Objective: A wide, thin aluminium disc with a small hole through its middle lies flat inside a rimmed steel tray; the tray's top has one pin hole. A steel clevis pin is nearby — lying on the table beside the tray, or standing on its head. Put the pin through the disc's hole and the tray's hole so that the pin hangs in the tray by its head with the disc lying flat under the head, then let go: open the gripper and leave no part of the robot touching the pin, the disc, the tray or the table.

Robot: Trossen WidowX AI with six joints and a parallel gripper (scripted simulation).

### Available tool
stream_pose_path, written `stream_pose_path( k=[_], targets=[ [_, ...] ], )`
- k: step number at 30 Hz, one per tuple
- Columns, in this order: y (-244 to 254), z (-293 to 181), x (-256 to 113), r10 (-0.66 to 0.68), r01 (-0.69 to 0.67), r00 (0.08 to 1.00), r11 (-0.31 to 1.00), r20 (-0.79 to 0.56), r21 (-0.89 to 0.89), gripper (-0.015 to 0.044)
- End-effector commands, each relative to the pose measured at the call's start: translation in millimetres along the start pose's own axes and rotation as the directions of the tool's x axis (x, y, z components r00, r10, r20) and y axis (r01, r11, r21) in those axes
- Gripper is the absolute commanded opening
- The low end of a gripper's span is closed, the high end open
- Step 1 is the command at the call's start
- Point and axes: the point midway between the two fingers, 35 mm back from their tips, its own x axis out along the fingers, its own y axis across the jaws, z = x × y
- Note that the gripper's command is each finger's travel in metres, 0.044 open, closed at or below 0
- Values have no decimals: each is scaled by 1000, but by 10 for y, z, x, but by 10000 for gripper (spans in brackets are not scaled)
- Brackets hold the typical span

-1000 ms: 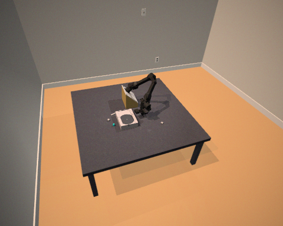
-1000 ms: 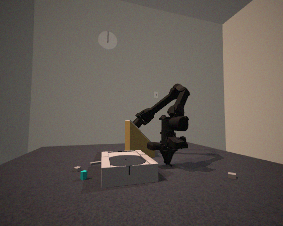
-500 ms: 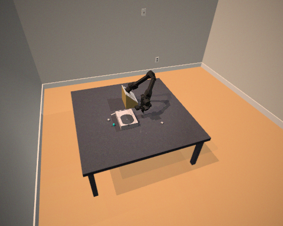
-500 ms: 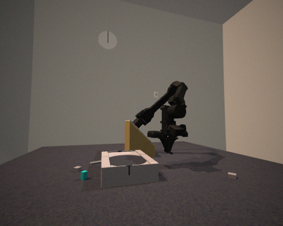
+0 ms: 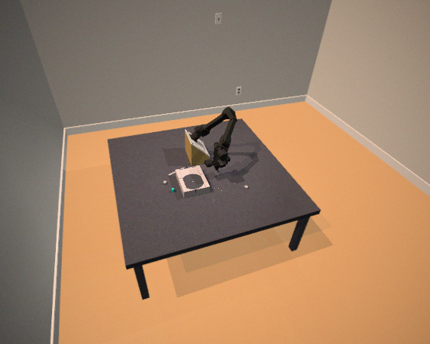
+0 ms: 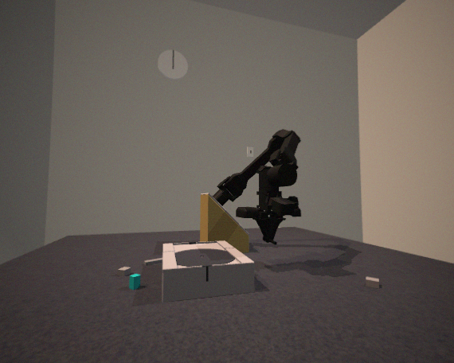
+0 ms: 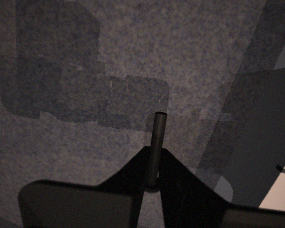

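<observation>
The dark steel pin (image 7: 158,132) is held between the fingertips of my gripper (image 5: 217,169) (image 6: 269,240) (image 7: 154,152). In the wrist view its headed end is at the bottom between the fingers and its plain end points up the picture; its exact tilt is unclear. The gripper is raised above the table, to the right of the tray (image 5: 180,179) (image 6: 184,284) and apart from it. The wide grey disc (image 5: 197,185) (image 6: 216,258) lies flat inside the tray rim, with a tiny mark at its middle. The tray's pin hole cannot be made out separately.
A yellow wedge base (image 5: 193,152) (image 6: 224,231) stands behind the tray. A cyan block (image 5: 173,190) (image 6: 135,282), a pale block (image 5: 165,182) (image 6: 124,271) and a thin pale bar (image 6: 153,261) lie left. Another pale block (image 5: 246,187) (image 6: 372,282) lies right.
</observation>
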Motion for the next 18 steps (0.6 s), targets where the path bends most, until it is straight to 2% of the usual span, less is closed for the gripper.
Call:
stream_pose_path(
  k=[1,18],
  targets=[
    [4,-6,55,3,-3,1000,1000,-5,-11,0],
    [6,-8,339,5,-5,1000,1000,-5,-21,0]
  ],
)
